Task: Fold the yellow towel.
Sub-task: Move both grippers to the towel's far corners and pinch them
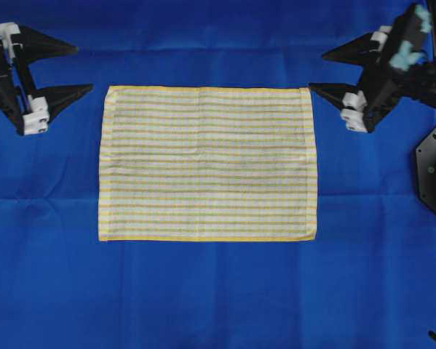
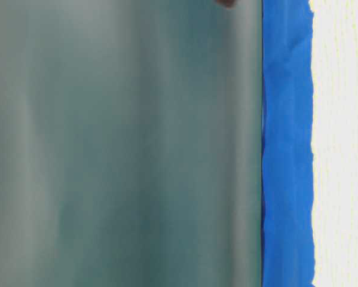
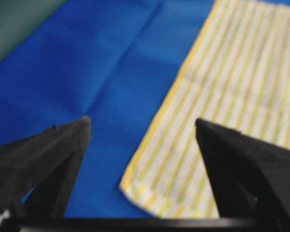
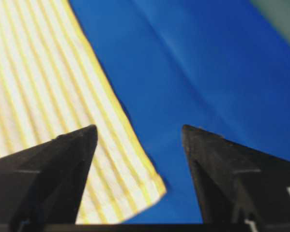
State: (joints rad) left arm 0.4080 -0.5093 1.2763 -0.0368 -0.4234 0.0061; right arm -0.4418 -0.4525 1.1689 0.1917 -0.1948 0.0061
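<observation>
Corners come first in this step: the thin pale yellow and white striped towel with a solid yellow hem (image 1: pixel 207 164) lies flat and fully spread in the middle of the table, nothing folded yet. The black left gripper (image 1: pixel 84 69) sits just off the towel's top left corner with its jaws wide apart and empty; the black right gripper (image 1: pixel 316 70) mirrors it just off the top right corner, jaws also apart and empty. In each wrist view a towel corner lies ahead between the fingers, not yet pinched. A good grasp, I judge, means both grippers dropping low enough to catch only the towel's hem and not the cloth under it, closing together, then carrying the edge evenly toward the opposite hem so it lands square.

A large plain blue cloth (image 1: pixel 203 291) with faint creases covers the table. The table-level view shows a blurred grey-green surface (image 2: pixel 119 143) beside the blue edge and part of the towel.
</observation>
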